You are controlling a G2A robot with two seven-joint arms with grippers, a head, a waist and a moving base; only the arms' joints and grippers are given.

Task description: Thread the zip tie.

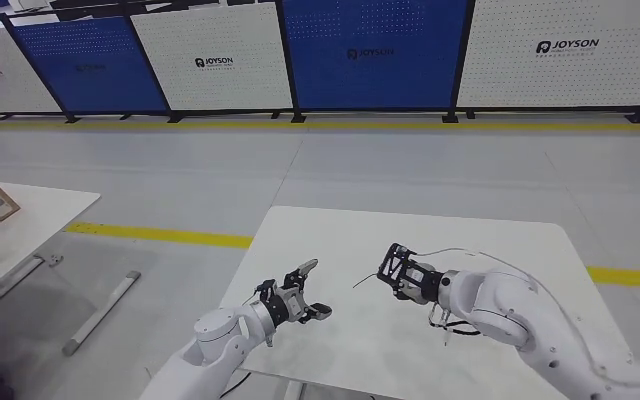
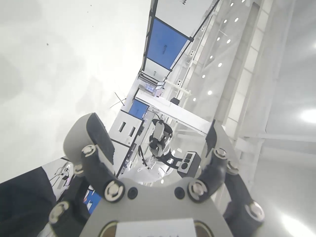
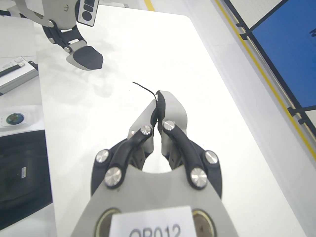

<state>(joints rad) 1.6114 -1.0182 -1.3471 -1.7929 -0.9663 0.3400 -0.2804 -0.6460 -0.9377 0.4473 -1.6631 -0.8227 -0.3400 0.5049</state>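
Note:
A thin black zip tie (image 1: 366, 279) sticks out of my right gripper (image 1: 387, 270), which is shut on it above the middle of the white table (image 1: 480, 240). In the right wrist view the tie's free end (image 3: 144, 88) curves out past the closed fingertips of the right gripper (image 3: 158, 98) toward the left arm. My left gripper (image 1: 318, 289) hovers near the table's front left with its fingers spread wide and nothing between them. One of its black pads (image 3: 87, 59) faces the tie. In the left wrist view the left gripper (image 2: 155, 134) is open, looking toward the right arm (image 2: 159, 141).
A second white table (image 1: 40, 210) stands off to the left. A yellow line (image 1: 160, 235) crosses the floor behind the table. Beside the table edge lie a grey box (image 3: 14, 72) and a black bag (image 3: 22, 171). Blue and white panels (image 1: 370, 50) line the back.

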